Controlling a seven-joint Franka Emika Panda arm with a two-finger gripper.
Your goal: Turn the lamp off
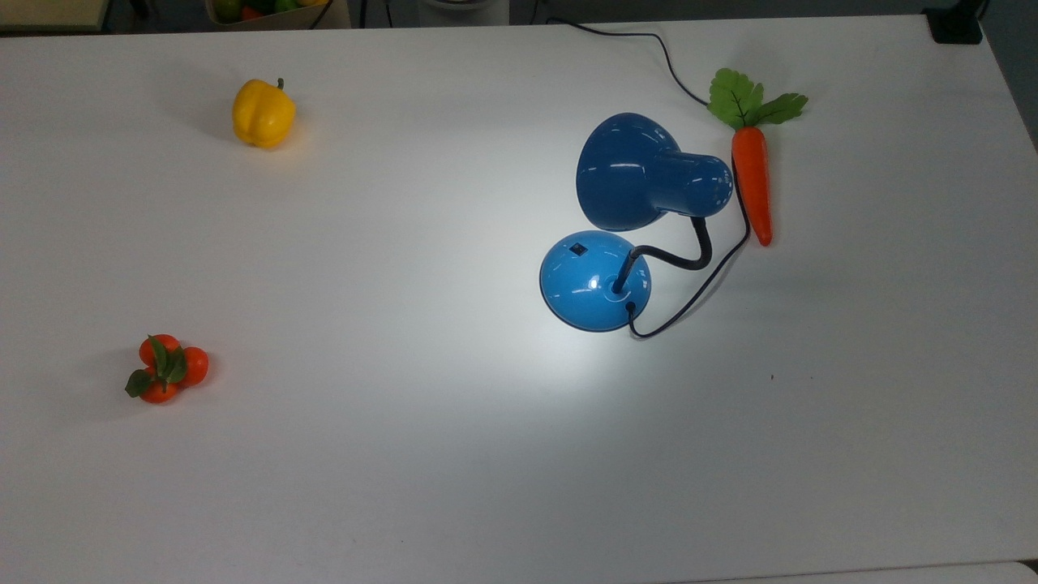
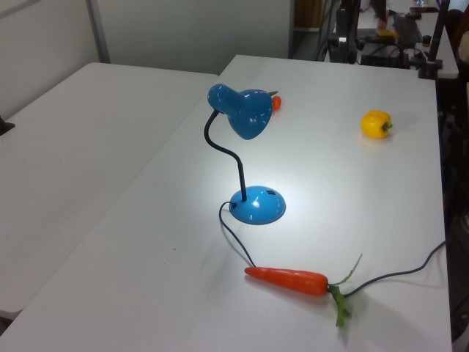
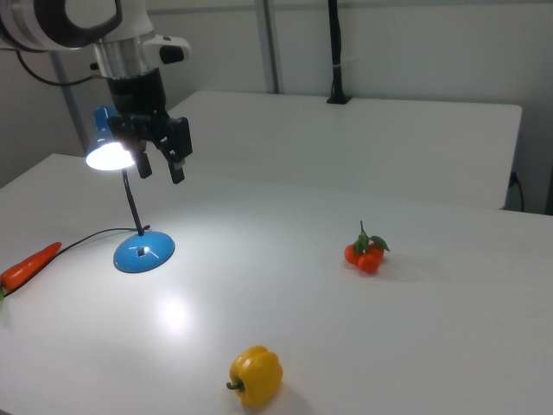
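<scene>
- One gripper [image 3: 159, 162], upper left of the right view: fingers [image 3: 177, 162] spread apart, holding nothing, touching nothing, hanging in the air just beside the lit shade.
- lamp [image 1: 596, 280] is on, right of centre in the top view; bright pool of light on the table [image 1: 405, 487] around its base.
- Small black switch [image 1: 577, 248] sits on the base's upper edge in the top view.
- carrot [image 1: 751, 182] lies just right of the shade in the top view, cord running alongside.
- yellow pepper [image 1: 263, 113] upper left, tomatoes [image 1: 165, 369] lower left in the top view, both well apart from the lamp.
</scene>
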